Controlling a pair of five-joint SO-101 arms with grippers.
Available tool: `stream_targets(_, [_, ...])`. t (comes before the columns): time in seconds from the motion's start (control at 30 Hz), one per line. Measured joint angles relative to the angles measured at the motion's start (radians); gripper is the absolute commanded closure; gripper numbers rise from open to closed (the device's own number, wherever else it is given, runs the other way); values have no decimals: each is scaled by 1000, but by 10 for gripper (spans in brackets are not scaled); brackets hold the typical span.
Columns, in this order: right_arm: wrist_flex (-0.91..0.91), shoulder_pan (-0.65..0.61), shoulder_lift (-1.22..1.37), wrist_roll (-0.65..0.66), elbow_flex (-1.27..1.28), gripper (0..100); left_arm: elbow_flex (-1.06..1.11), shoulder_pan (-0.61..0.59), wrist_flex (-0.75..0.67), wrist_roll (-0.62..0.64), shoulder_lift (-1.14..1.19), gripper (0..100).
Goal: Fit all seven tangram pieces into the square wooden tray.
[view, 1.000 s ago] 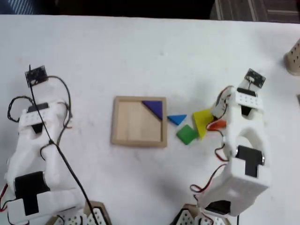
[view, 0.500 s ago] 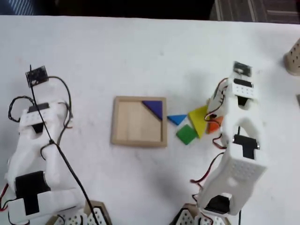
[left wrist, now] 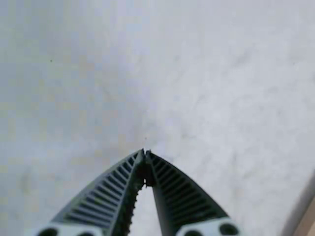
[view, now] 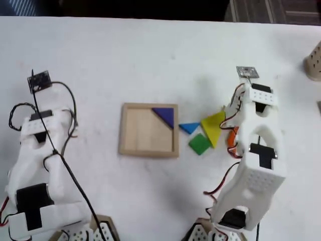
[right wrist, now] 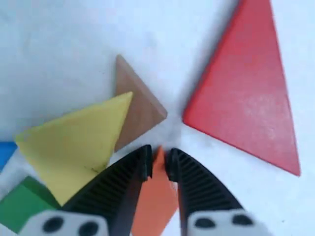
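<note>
**Right arm taking up a piece beside the tray.** The right gripper (right wrist: 158,161) pinches the pointed end of the orange piece (right wrist: 156,199), one jaw pressed on either side of it. This is at the edge of the loose cluster on the right arm's side of the tray (view: 123,131). The left gripper (left wrist: 145,164) is pressed together on nothing, over the table (view: 150,60), well apart from the pieces.

A dark blue triangle (view: 164,115) sits in the tray's far corner, nearest the cluster. Outside the tray lie:
- the light blue triangle (view: 189,127)
- the green square (view: 200,143)
- the yellow triangle (view: 213,128)
- the brown triangle (right wrist: 140,110), touching the yellow
- the red triangle (right wrist: 246,83)

The step in hand appears to be picking up the orange piece, with one of the seven placed. The next move calls for lifting it over the yellow triangle and green square without dragging them. It must then be turned to seat flat against a tray wall or the dark blue triangle's edge.
</note>
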Motion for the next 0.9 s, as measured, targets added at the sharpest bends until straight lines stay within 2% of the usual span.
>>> stream_targets(0.2, [0,-75,-29,63,-9,955,0,0,0,0,0,976])
stream_targets(0.33, [0,-87,-157,66,2,807,0,0,0,0,0,976])
stream_targets(0.4, [0,-84,-238,41,49,763,0,0,0,0,0,976])
stream_targets(0.6, [-8,-84,-479,-35,304,762,0,0,0,-21,0,976])
stream_targets(0.7, [-86,-86,-600,-38,483,762,0,0,0,-60,0,976])
stream_targets(0.9, [-364,-87,-806,-38,833,762,0,0,0,-71,0,976])
